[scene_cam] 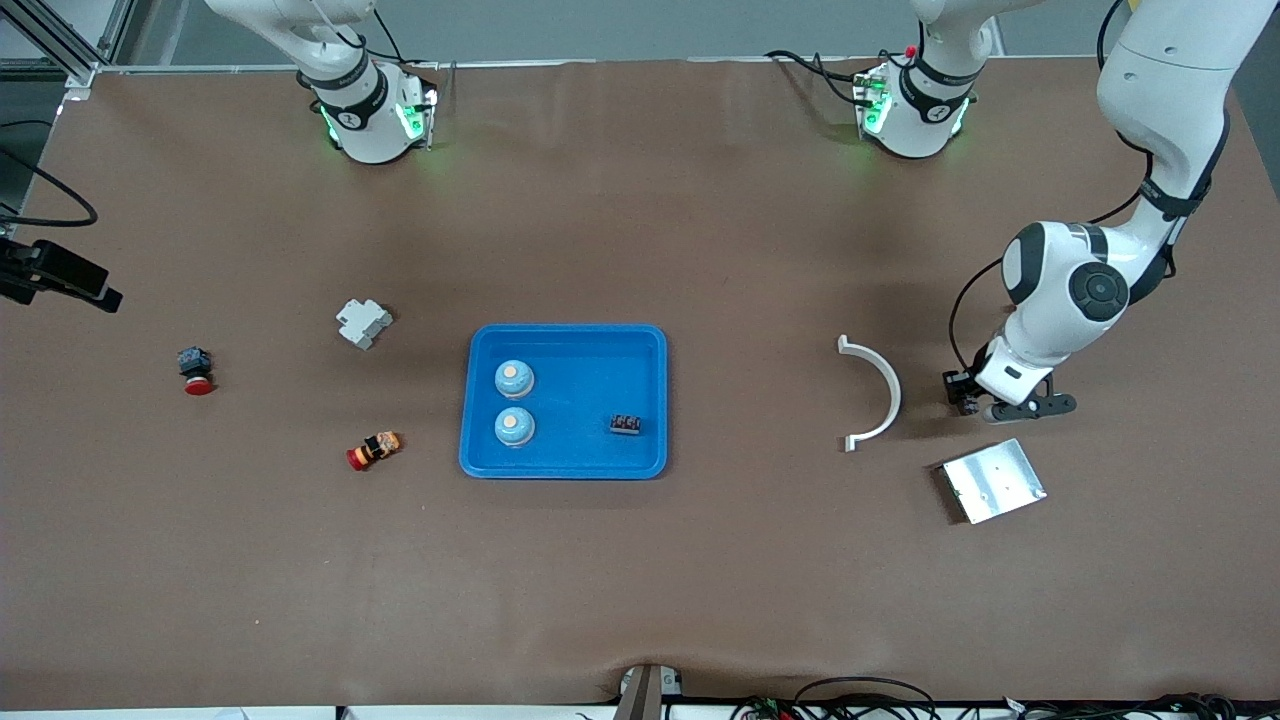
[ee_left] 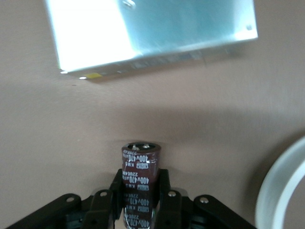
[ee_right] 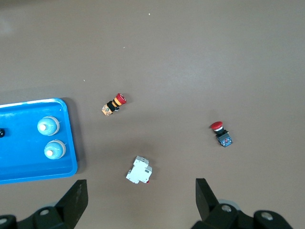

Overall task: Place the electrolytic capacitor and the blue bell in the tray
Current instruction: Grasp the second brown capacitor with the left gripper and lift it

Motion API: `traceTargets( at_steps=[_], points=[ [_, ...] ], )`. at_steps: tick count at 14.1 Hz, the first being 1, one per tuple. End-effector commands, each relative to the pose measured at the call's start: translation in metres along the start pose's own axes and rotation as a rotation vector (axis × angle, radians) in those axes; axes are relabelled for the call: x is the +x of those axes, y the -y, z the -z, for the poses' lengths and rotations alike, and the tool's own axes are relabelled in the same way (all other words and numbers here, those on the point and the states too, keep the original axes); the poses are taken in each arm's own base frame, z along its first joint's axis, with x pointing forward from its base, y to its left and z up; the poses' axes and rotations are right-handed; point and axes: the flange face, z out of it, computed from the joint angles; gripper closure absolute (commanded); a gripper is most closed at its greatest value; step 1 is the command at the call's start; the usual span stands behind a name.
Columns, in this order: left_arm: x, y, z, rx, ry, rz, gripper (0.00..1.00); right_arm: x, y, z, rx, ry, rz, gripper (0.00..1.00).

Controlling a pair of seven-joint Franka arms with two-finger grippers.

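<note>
My left gripper (ee_left: 139,191) is shut on the electrolytic capacitor (ee_left: 139,167), a dark brown cylinder with white print. In the front view this gripper (scene_cam: 965,395) is low at the table, toward the left arm's end. The blue tray (scene_cam: 590,385) lies mid-table. Two blue bells (scene_cam: 514,378) (scene_cam: 514,426) sit in it, beside a small black part (scene_cam: 625,424). My right gripper (ee_right: 141,195) hangs open and high over the table, above a white breaker (ee_right: 139,170), with nothing between its fingers. The tray (ee_right: 28,169) and the bells (ee_right: 48,126) also show in the right wrist view.
A white curved piece (scene_cam: 882,390) lies beside the left gripper, and a silver metal plate (scene_cam: 993,480) lies nearer the front camera. Toward the right arm's end lie the white breaker (scene_cam: 363,323), a red push button (scene_cam: 197,370) and a red-yellow button (scene_cam: 374,450).
</note>
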Motion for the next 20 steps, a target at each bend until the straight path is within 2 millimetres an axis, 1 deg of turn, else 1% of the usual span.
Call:
traceTargets(
  at_steps=[1,3,4,5,6,7,8,10,14,15,17,18,20],
  points=[
    [0.001,-0.014,0.028,0.003,-0.013,0.134,1.0,0.001,-0.005,0.004,0.015,0.003,-0.012,0.0],
    [0.007,-0.026,0.045,0.003,-0.014,0.214,1.0,-0.001,0.002,0.004,0.014,0.006,-0.003,0.0],
    [0.016,-0.032,0.056,0.007,-0.005,0.275,1.0,-0.001,0.002,0.004,0.014,0.006,0.002,0.0],
    [0.018,-0.044,0.064,0.019,0.023,0.296,1.0,0.0,0.002,0.004,0.014,0.005,0.004,0.0],
    [0.026,-0.056,0.078,0.015,0.039,0.347,1.0,-0.001,0.001,0.004,0.014,0.008,0.002,0.0],
    [0.028,-0.07,0.086,0.014,0.066,0.422,1.0,-0.001,0.002,0.005,0.014,0.006,0.004,0.0],
    [0.027,-0.092,0.096,0.009,0.077,0.477,1.0,-0.001,0.002,0.005,0.012,0.006,0.004,0.0],
    [0.019,-0.131,0.108,-0.008,0.083,0.596,1.0,-0.001,0.003,0.005,0.012,0.002,0.005,0.0],
    [-0.007,-0.202,0.128,-0.047,0.094,0.813,1.0,0.0,0.002,0.005,0.012,0.002,0.004,0.0],
    [-0.013,-0.221,0.133,-0.053,0.095,0.866,1.0,-0.001,0.005,0.005,0.012,0.0,0.008,0.0],
    [-0.03,-0.259,0.141,-0.063,0.098,0.968,1.0,0.0,0.003,0.005,0.012,0.002,0.005,0.0],
    [-0.032,-0.275,0.143,-0.072,0.106,1.027,1.0,0.0,0.001,0.005,0.012,0.0,0.002,0.0],
    [-0.047,-0.311,0.146,-0.079,0.118,1.094,1.0,0.0,0.002,0.004,0.012,0.005,0.004,0.0]
  ],
)
